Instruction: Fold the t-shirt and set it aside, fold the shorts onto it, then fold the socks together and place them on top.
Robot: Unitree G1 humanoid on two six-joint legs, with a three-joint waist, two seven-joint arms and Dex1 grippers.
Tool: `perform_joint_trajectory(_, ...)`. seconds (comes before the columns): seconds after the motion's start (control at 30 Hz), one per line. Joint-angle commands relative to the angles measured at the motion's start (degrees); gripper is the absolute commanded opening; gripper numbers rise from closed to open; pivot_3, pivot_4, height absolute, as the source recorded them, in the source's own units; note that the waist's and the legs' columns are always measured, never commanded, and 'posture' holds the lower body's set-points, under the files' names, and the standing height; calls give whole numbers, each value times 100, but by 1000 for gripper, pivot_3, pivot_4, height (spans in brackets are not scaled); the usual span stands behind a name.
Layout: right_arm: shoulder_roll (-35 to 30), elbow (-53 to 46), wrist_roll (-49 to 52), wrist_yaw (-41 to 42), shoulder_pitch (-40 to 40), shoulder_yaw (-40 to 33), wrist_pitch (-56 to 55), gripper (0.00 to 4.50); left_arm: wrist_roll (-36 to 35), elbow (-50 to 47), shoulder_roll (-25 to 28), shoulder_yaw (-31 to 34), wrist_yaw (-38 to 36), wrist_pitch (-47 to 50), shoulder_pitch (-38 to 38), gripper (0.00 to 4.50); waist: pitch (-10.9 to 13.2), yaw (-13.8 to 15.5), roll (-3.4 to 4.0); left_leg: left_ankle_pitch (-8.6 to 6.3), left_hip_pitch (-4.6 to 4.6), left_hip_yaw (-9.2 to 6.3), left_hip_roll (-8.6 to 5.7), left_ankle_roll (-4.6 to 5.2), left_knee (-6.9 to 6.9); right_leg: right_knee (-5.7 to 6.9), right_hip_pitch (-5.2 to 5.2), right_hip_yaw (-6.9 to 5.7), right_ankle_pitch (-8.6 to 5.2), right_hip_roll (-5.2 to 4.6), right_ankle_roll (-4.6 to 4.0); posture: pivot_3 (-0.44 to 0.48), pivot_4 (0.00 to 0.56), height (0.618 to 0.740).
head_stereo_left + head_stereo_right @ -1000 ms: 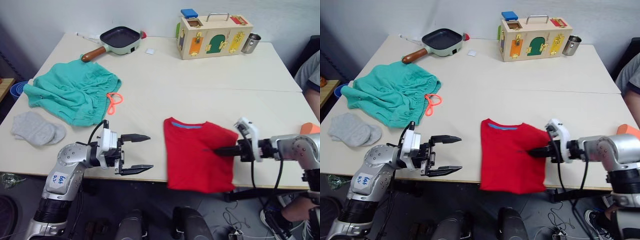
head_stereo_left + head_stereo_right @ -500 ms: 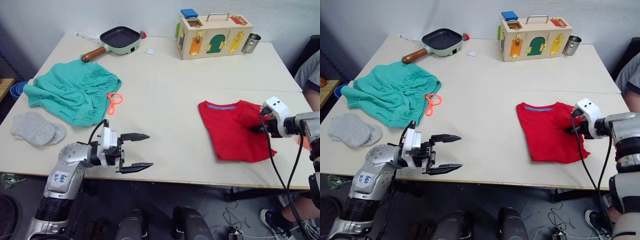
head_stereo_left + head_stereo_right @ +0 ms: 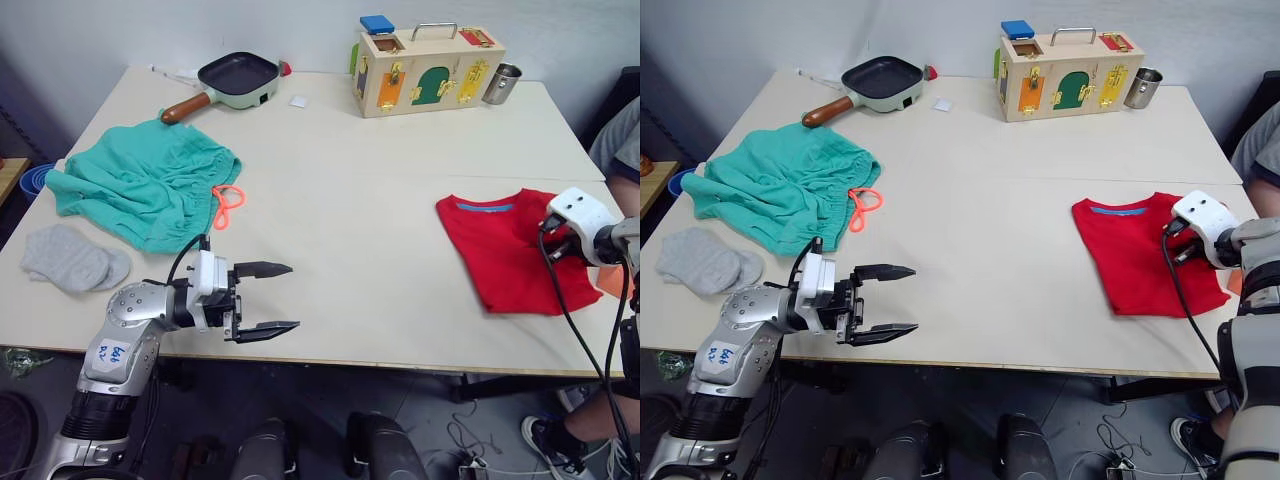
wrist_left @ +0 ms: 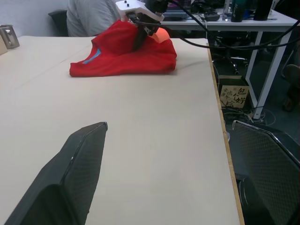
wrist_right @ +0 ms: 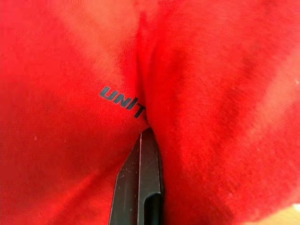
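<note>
Change: folded t-shirt (image 3: 1145, 252) dragged across the counter (image 3: 1000, 170) from the near middle edge to the robot's far right
Meaning: set-aside step looks nearly done; shorts (image 3: 140, 185) and socks (image 3: 75, 257) unfolded at far left
Right claw (image 3: 1178, 252): pinched on a t-shirt fold, apparently
Left claw (image 3: 262, 298): spread wide, empty, above the near counter edge

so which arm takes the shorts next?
Left, probably. Its end effector is open and free, nearer the shorts on the robot's left. The right end effector is shut on the t-shirt at the table's far right.
</note>
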Motion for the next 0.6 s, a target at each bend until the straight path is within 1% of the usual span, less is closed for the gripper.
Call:
perform_joint_trajectory(0.03,-138,-26,21,1,-142,-294,-25,1077,-180,-136,47,186,9,3,-36,4500,2,-1,3,0,0,0,0,-1,0,0,0,0,0,1,0,0,150,740)
perform_joint_trajectory(0.13,-485,-121,17,192,-248,-459,-163,2140,-465,-377,48,342,94,194,-36,4500,14,8,24,1,0,1,0,1,0,2,0,1,0,1,0,0,150,740)
perform_joint_trajectory(0.23,-791,-183,-31,526,-311,-522,-187,3191,-889,-698,58,556,361,648,-10,4500,32,24,54,4,-3,0,-4,6,1,2,-1,1,0,-3,0,0,150,740)
perform_joint_trajectory(0.3,-1014,-303,-190,635,-229,-436,-750,3906,-1108,-827,150,710,663,1113,-28,4500,32,10,54,4,-2,0,-1,5,-1,1,0,1,0,-1,0,0,150,740)
perform_joint_trajectory(0.37,-1105,-415,-88,661,-177,-600,-1252,4483,-1158,-872,261,860,779,1272,14,4500,34,1,57,4,0,0,-2,3,-1,1,0,2,0,0,0,0,150,740)
perform_joint_trajectory(0.47,-1100,-517,61,701,-79,-834,-1730,4483,-1086,-889,413,1003,777,1269,168,4500,33,-64,57,8,9,11,1,-4,-4,4,0,11,0,6,0,0,150,740)
perform_joint_trajectory(0.53,-757,-1013,836,1294,350,-1410,-2048,4483,-1060,-946,642,1343,719,1306,629,4500,32,-114,53,11,12,14,2,-9,-7,13,-3,15,0,8,0,0,150,740)
perform_joint_trajectory(0.57,-377,-1692,1489,1720,892,-1756,-2295,4483,-1008,-950,739,1580,722,1262,938,4500,33,-134,53,10,16,14,11,-13,-8,13,0,17,0,17,0,0,150,740)
perform_joint_trajectory(0.6,53,-2557,2278,2351,1551,-2029,-2540,4483,-904,-898,787,1823,754,1143,1248,4500,29,-150,46,10,17,15,12,-16,-10,27,-1,19,0,18,0,0,150,740)
